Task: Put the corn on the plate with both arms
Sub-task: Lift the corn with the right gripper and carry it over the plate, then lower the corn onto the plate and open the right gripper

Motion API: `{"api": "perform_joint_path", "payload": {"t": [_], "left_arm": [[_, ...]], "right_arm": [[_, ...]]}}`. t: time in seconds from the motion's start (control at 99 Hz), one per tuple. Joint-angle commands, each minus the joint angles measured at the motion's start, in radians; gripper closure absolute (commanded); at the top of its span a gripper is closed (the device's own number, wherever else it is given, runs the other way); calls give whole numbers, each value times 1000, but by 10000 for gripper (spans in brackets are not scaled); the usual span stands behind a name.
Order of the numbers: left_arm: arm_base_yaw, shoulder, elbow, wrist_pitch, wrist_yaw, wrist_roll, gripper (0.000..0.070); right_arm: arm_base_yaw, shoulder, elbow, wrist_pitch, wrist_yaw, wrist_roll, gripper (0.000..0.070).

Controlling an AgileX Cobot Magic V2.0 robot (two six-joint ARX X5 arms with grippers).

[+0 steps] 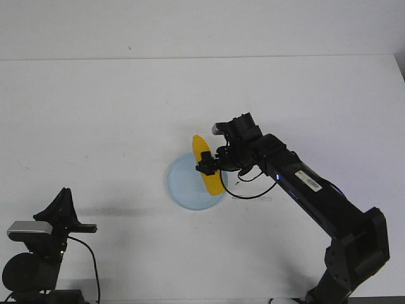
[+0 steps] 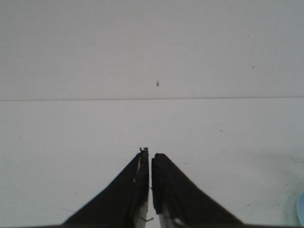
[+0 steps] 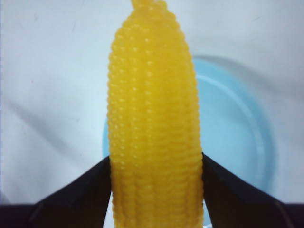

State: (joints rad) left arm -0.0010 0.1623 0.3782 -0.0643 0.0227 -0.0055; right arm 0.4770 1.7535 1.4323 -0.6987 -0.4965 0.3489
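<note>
The right gripper (image 1: 207, 166) pinches the corn (image 1: 207, 166) across its middle, one finger on each side, holding it over the plate (image 1: 183, 183) with its tip past the far rim. The left gripper (image 2: 150, 164) rests well apart from them, jaws pressed together on nothing.

I see my right arm (image 1: 316, 196) as blocky matte black segments — a white barcode label on the forearm, a small blue light, loose black cable looping underneath. Both arms carry silver-grey camera blocks (image 1: 28, 229) — fingers (image 2: 135, 194) taper to black points.
</note>
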Motion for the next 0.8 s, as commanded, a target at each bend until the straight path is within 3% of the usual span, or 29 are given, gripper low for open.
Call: {"api": "perform_joint_path", "payload": {"t": [0.0, 0.323, 0.505, 0.707, 0.788], "left_arm": [[1, -2, 10, 13, -5, 13, 699], [1, -2, 10, 13, -5, 13, 699], [1, -2, 10, 13, -5, 13, 699], [1, -2, 10, 13, -5, 13, 699], [1, -2, 10, 13, -5, 13, 699]], "right_arm": [[20, 52, 13, 13, 2, 35, 367], [80, 151, 13, 79, 9, 100, 367], [101, 165, 13, 61, 57, 103, 363], [112, 165, 13, 62, 60, 103, 343], [112, 165, 13, 58, 61, 103, 299]]}}
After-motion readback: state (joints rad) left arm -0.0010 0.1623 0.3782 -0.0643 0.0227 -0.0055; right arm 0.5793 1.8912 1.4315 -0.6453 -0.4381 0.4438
